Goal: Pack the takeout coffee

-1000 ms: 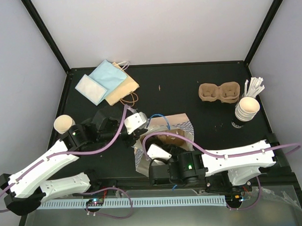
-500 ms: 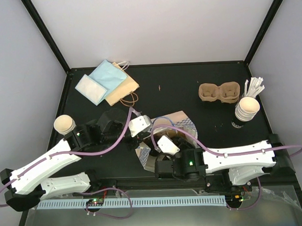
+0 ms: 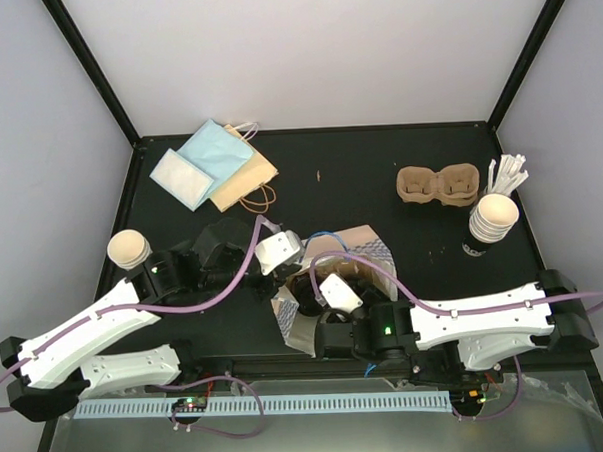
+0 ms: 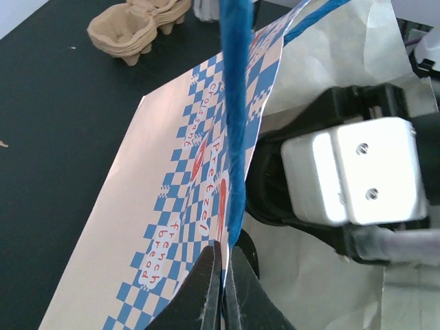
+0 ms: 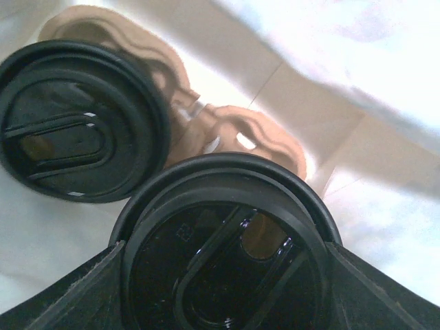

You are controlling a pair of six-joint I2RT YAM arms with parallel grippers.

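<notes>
— While I keep the bag [image 3: 373,251] held open, where's the coffee sitting?
— Inside the bag: two lidded cups seated in the pulp tray [image 5: 258,134], the far cup [image 5: 75,130] and the near cup [image 5: 227,227]. My right tool [image 5: 223,254] is down in there too, spread wide but pressed against both sides of the near cup.
— And the other arm?
— My left tool [image 4: 223,260] is pinched tight on the blue handle [image 4: 230,117] at the bag's mouth.
— Which step, then?
— Lowering the load in, I'd say. I can't tell whether the tray has reached the bag's floor. Next I want it flat, then I let go and draw straight up out of the bag without tipping either cup.
</notes>
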